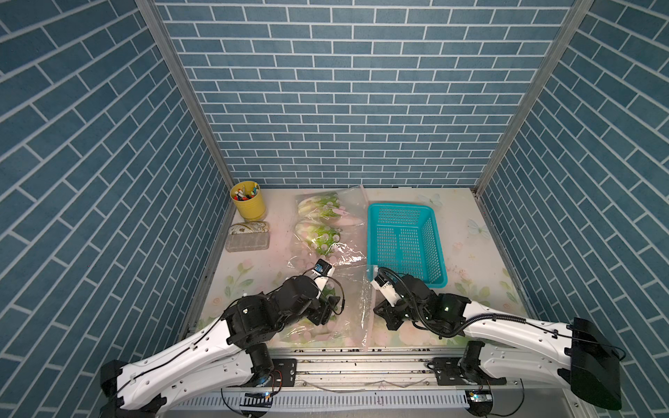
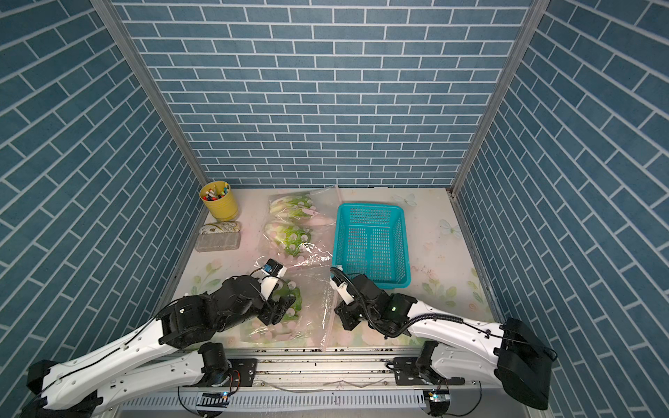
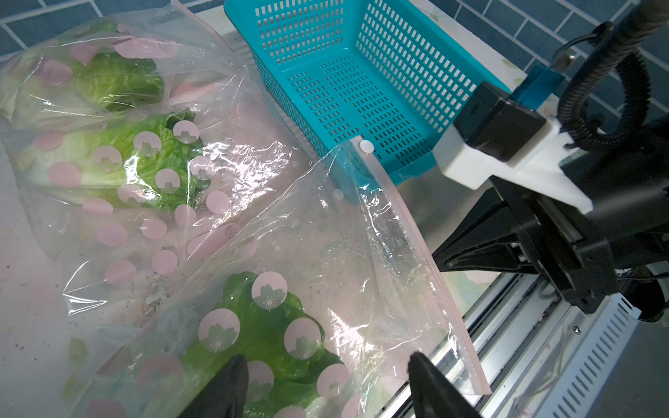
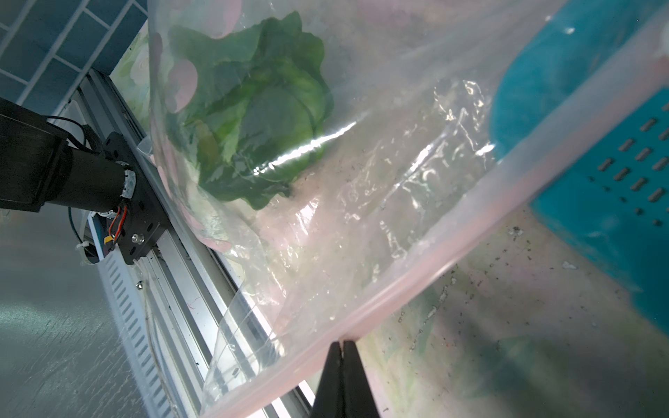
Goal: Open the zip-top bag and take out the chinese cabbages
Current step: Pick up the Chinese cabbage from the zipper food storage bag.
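Counter (image 1: 478, 253): floral top, fills the lower middle of both top views.

Several zip-top bags (image 1: 353, 286), clear with pink dots, lie flat at centre, overlapping. Together they run from the back wall to the bottom edge of the counter. The pink zip strips run along their right sides, next to the basket. Can't tell whether the seals are parted.

1 teal basket (image 1: 432, 239), right of the bags, touching them at the near corner.

3 chinese cabbages (image 3: 119, 170), all inside bags, the near one in its own.
- Far cabbage (image 1: 320, 206) and middle cabbage (image 1: 320, 237) sit at upper centre, side by side. Their long axes run left-right, white bases left, green leaves right toward the basket.
- Near cabbage (image 2: 295, 304) is at lower centre, mostly under the left arm. Its leafy end points toward its bag's zip strip; the base is hidden.

Left hand (image 3: 325, 391): fingers spread wide over the near cabbage, nothing clamped between them. They are above the film, not under it. Can't tell whether they are touching it.

Right hand (image 4: 342, 347): fingers fully closed, pinching the near bag's zip strip near the front rail.

1 yellow cup (image 1: 249, 202) of pens, upper left corner of the counter. 1 lidded box (image 1: 248, 237) just in front of it.
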Tool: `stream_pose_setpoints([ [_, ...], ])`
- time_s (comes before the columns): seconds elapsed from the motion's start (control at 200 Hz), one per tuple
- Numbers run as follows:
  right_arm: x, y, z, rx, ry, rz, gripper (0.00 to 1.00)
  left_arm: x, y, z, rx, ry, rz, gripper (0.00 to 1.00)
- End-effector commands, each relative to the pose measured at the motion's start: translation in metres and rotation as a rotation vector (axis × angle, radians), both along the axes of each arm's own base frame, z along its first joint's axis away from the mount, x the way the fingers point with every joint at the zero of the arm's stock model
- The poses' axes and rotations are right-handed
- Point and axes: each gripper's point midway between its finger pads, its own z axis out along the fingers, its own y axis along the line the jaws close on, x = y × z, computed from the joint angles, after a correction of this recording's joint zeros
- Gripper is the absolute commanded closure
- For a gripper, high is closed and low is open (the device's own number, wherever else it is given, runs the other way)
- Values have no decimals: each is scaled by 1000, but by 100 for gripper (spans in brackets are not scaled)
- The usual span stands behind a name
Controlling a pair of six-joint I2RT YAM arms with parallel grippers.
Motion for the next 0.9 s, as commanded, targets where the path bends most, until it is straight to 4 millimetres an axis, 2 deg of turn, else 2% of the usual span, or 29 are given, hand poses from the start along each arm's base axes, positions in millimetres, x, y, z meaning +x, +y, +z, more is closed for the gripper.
stream_pose_setpoints([
  [0.0, 4, 1, 2, -6, 6, -42, 98, 0, 3, -4, 5, 6, 8, 27],
  [0.405, 7, -2, 2, -92, 23, -58, 100, -1, 4, -5, 5, 7, 9, 27],
  [0.58, 8, -13, 6, -116, 3, -76, 100, -1, 6, -6, 5, 4, 12, 27],
  [0.89, 8, -3, 10, -85, 11, -65, 100, 0, 5, -5, 4, 2, 12, 27],
])
